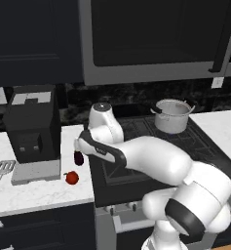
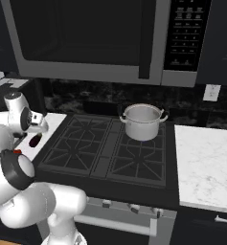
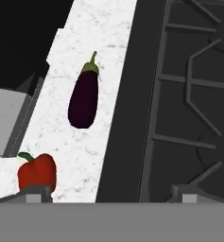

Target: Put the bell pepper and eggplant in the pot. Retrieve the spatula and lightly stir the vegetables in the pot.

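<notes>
A: Item one, gripper [image 3: 109, 191]?
B: Jaws stood wide apart, holding nothing, above the counter [image 3: 108, 42] beside the stove [image 3: 189, 94].
A: Produce?
B: Eggplant [image 3: 84, 98] lay ahead; bell pepper [image 3: 37, 173] near one fingertip. Advice: centre over one, descend straight.
A: Vessel?
B: Pot [image 2: 142, 121] on a rear burner, apparently empty.

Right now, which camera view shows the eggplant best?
The hand view: the eggplant lies whole on the white counter, green stem and purple body clear, apart from the red pepper. In the left base view it is a small dark shape partly behind the arm. In the right base view it is tiny.
</notes>
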Robot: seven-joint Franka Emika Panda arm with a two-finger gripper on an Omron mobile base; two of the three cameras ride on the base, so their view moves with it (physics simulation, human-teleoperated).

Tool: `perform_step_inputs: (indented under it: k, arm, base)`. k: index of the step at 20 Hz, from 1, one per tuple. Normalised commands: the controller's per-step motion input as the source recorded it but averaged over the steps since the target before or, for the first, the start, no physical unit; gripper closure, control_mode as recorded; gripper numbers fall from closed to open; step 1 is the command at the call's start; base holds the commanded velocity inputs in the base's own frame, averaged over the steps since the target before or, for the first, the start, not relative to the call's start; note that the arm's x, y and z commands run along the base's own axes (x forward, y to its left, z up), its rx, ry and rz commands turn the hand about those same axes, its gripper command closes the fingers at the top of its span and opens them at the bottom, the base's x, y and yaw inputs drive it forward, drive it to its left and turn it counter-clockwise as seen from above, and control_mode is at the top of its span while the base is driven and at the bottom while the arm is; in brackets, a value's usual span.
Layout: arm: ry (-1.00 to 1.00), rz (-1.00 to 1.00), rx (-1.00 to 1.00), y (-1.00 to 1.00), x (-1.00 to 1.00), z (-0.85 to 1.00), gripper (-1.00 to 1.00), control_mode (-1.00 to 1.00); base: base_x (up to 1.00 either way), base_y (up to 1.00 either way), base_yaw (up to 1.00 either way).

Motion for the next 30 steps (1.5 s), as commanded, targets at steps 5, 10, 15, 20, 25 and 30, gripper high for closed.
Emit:
perform_step_inputs:
  k: [5, 10, 15, 20, 25, 30]
  arm:
    - [0.00, 0.01, 0.00, 0.22, 0.45, -0.44, -1.00, -1.00]
    - [0.00, 0.06, 0.00, 0.29, 0.51, -0.25, -1.00, -1.00]
    - [0.00, 0.05, 0.00, 0.29, 0.54, -0.22, -1.00, -1.00]
    - [0.01, 0.03, 0.00, 0.24, 0.51, -0.30, -1.00, -1.00]
    - [0.02, 0.02, 0.00, 0.20, 0.27, -0.38, -1.00, -1.00]
    - [0.03, 0.00, 0.00, 0.07, 0.04, -0.38, -1.00, -1.00]
  base:
    - [0.00, 0.00, 0.00]
    - [0.00, 0.00, 0.00]
    - [0.00, 0.00, 0.00]
    - [0.00, 0.00, 0.00]
    - [0.00, 0.00, 0.00]
    - [0.00, 0.00, 0.00]
